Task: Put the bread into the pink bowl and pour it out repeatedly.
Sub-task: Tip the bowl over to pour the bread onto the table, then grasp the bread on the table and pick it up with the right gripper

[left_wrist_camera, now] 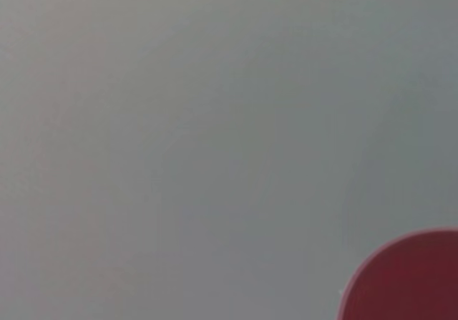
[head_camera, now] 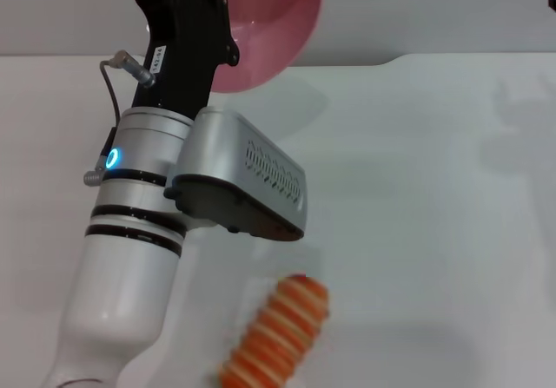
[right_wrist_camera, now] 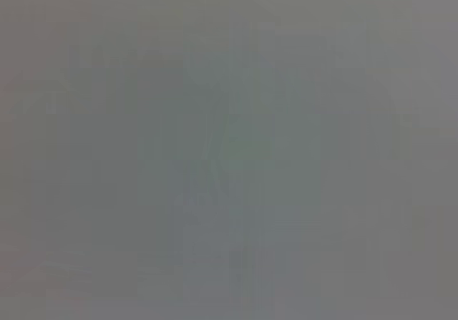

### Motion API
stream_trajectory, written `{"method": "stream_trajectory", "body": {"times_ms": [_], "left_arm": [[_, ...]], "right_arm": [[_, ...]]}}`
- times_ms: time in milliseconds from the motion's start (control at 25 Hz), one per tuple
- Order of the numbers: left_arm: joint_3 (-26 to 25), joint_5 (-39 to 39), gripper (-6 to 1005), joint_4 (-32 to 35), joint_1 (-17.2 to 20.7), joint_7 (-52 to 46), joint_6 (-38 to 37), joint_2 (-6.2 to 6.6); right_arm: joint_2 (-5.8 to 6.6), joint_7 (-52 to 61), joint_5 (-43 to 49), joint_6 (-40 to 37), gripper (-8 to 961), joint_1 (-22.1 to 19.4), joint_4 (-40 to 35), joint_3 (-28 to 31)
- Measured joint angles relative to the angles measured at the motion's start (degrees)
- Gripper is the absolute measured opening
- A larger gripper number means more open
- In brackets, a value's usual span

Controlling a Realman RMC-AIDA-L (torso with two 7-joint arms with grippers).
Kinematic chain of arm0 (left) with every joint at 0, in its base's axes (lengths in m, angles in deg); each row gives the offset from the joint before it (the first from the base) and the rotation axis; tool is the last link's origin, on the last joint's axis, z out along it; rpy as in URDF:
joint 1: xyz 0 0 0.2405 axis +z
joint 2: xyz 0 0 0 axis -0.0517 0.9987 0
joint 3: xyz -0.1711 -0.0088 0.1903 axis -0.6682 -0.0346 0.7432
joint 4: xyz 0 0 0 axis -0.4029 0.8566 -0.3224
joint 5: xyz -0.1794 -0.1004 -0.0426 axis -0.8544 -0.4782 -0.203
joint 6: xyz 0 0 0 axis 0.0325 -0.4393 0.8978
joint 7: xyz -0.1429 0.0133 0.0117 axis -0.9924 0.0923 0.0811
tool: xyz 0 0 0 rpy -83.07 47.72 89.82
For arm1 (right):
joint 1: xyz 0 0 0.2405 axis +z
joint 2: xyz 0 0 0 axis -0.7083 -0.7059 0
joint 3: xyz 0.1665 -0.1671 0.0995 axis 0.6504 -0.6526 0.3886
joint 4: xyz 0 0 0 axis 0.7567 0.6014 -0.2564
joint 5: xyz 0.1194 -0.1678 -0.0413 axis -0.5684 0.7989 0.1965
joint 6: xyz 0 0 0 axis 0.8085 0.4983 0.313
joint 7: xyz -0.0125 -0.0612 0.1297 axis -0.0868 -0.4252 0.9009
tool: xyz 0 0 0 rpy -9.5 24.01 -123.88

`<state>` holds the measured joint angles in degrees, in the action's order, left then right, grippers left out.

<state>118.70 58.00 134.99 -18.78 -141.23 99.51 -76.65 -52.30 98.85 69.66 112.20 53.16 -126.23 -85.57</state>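
My left claw [head_camera: 204, 10] is raised at the far side of the white table [head_camera: 417, 188], up against the pink bowl [head_camera: 278, 32], which is lifted and tipped; my fingers are closed on it. The bread [head_camera: 278, 332] lies on the table, near me

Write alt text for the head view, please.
The left arm holds the pink bowl raised and tipped at the far edge of the white table. The striped bread lies on the table near the front edge. The right arm is out of view.
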Motion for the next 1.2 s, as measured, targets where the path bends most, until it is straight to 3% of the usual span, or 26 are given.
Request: {"method": "stream_trajectory", "body": {"times_ms": [120,200,400,480,520,560,600,680,760,840,880,920,960,1120,1200], "left_arm": [[-0.62,-0.12,34,0.02,-0.1,-0.17,-1.36,0.0],[-0.78,-0.21,35,0.12,-0.1,-0.28,-1.81,0.0],[-4.86,-6.27,35,4.76,-0.07,-0.32,-10.82,0.08],[-4.86,-6.27,35,4.76,-0.07,-0.32,-10.82,0.08],[-9.2,-15.47,35,11.16,0.58,4.89,-18.18,0.17],[-9.2,-15.47,35,11.16,0.58,4.89,-18.18,0.17],[-11.78,-23.51,35,14.79,0.49,9.64,-19.72,0.15],[-11.78,-23.51,35,14.79,0.49,9.64,-19.72,0.15],[-16.17,-37.77,35,17.07,-1.83,15.78,-20.11,0.26],[-18.77,-48.23,35,17.07,-3.74,21.23,-19.23,0.17],[-18.77,-48.23,35,17.07,-3.74,21.23,-19.23,0.17],[-20.63,-56.31,35,16.88,-5.18,25.47,-17.98,0.14],[-20.63,-56.31,35,16.88,-5.18,25.47,-17.98,0.14],[-26.34,-78.88,35,17.7,-10.36,40.07,-8.54,0.31],[-27.64,-82.89,35,18.46,-11.15,42.92,-6.11,0.29]], "right_arm": [[0.05,3.93,2.87,-9.55,714,-1.42,3.35,1.71],[0.09,4.99,3.12,-11.72,714,-1.71,4.11,2.24],[0.15,4.89,3.1,-7.9,714,-1.31,3.58,0.04],[0.16,4.84,2.96,-5.83,714,-1.12,3.03,-0.85],[0.21,4.61,2.3,-0.96,714,-0.51,1.7,-3.07],[0.21,4.61,2.3,-0.96,714,-0.51,1.7,-3.07],[0.28,3.94,1.35,2.3,714,0.0,0.95,-4.51],[0.35,2.01,-1.48,6.95,714,0.98,-0.07,-6.69],[0.4,-0.89,-6.55,11.14,714,2.25,-1.22,-8.31],[0.52,-3.57,-12.29,14.21,714,3.4,-2.47,-8.81],[0.59,-5.17,-15.05,15.27,714,3.77,-3.15,-8.81],[0.63,-6.61,-17.2,15.93,714,4.07,-3.62,-8.84],[0.64,-8.01,-18.63,16.37,714,4.25,-3.98,-8.88],[0.65,-10.09,-19.74,17.28,714,4.82,-4.24,-9.64],[0.65,-10.21,-20.32,18.67,715,5.48,-4.59,-10.36]]}}
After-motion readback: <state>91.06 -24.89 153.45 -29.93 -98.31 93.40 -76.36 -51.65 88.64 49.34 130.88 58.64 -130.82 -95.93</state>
